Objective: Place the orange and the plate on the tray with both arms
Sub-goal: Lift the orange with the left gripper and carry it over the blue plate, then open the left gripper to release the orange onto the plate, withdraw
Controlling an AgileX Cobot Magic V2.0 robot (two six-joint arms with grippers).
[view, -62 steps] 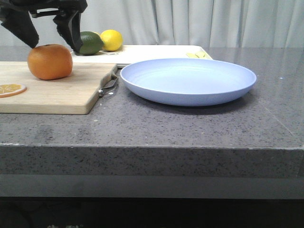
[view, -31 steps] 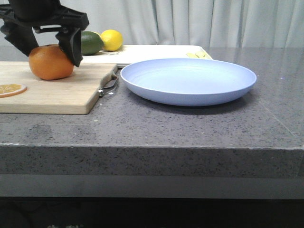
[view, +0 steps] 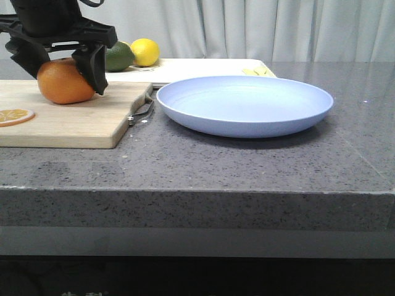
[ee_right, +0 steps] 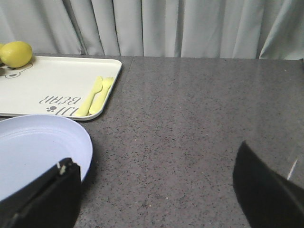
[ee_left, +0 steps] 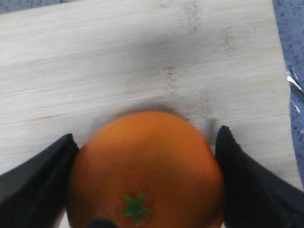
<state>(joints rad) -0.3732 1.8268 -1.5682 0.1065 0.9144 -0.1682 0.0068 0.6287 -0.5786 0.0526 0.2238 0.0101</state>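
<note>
The orange [view: 62, 81] sits on the wooden cutting board [view: 68, 120] at the left. My left gripper [view: 66, 83] has come down over it, with a black finger pressed against each side. In the left wrist view the orange [ee_left: 147, 166] fills the gap between the fingers of that gripper [ee_left: 146, 131], its green stem star facing up. The lavender-blue plate [view: 244, 102] lies on the counter in the middle, in front of the cream tray [view: 203, 66]. My right gripper [ee_right: 156, 154] is open and empty above the counter, just right of the plate's rim [ee_right: 33, 147]. It is out of the front view.
A lemon [view: 144, 51] and a green fruit [view: 118, 55] lie at the tray's left end. Yellow cutlery [ee_right: 97, 95] lies on the tray [ee_right: 52, 85] near its right edge. An orange slice [view: 13, 115] lies on the board, whose metal handle [view: 141, 111] points toward the plate.
My left gripper has come down from above the orange and its fingers now close in against both sides. The orange shifted slightly. The plate has not moved.
</note>
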